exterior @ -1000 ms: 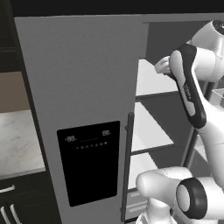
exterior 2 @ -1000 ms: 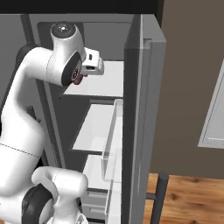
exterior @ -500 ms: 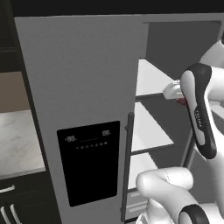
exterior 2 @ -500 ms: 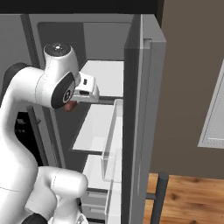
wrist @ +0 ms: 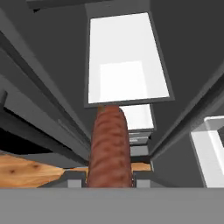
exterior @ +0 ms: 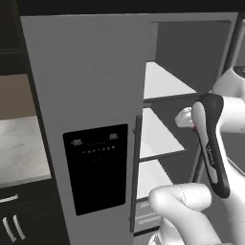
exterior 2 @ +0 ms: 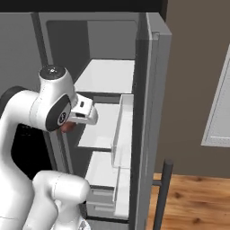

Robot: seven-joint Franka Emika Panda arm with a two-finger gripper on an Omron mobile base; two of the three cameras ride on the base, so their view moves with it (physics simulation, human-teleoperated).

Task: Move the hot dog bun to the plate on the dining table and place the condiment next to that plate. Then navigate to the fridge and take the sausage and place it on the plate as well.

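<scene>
**Sausage gripped in front of open fridge**

The sausage [wrist: 110, 146] is seen clamped in the tool [wrist: 108, 177], with the jaws closed on its lower end in the hand view; it stands up between the fingertips, reddish-brown and mottled. In the right base view a small reddish patch of the sausage [exterior 2: 68, 127] is seen under the white hand, held in the air in front of the shelves and not resting on any of them. In the left base view a red speck [exterior: 194, 128] is seen beside the dark forearm, too small to be made out. The fridge [exterior: 91, 95] is seen with its right door [exterior 2: 152, 117] swung open and its left door, with the black dispenser panel [exterior: 95, 167], shut. White shelves [exterior 2: 108, 74] are stacked inside. A wood floor [exterior 2: 193, 202] is seen lower right.
</scene>
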